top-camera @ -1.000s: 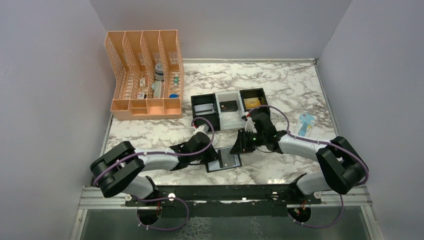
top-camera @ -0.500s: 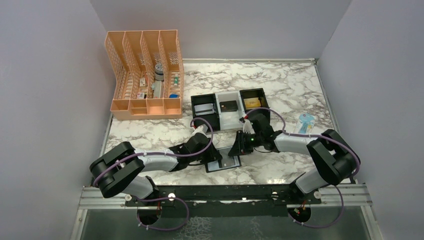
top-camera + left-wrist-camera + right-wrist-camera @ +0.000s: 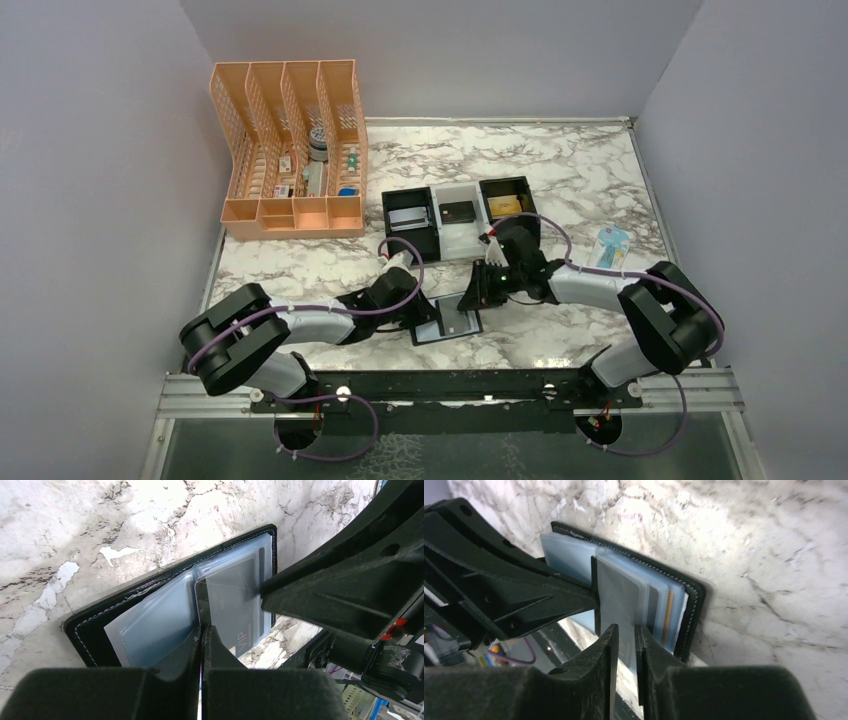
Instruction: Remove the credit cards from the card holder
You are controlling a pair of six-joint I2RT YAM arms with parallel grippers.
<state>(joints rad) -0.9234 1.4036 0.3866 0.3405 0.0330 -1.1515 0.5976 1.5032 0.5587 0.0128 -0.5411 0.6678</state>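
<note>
The left gripper (image 3: 202, 628) is clenched at the fold of the open card holder (image 3: 95, 635), which lies flat directly beneath both tools; whether it nips anything I cannot tell. Facing it, the right gripper (image 3: 626, 630) is part open at the glossy clear leaves of the holder. A dark credit card (image 3: 235, 597) sits sleeved just past the left tips. Beyond stand square trays (image 3: 455, 240), black and white, with a peach mesh organiser (image 3: 290, 150) to the far left and a blue packet (image 3: 612, 248) right of the right arm. The veined marble table (image 3: 580, 170) is enclosed by plain grey walls.

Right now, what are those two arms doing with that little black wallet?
Left gripper shut at fold of card holder. Right gripper part open at the clear sleeves. Dark card not yet out. Nothing else in the way.
</note>
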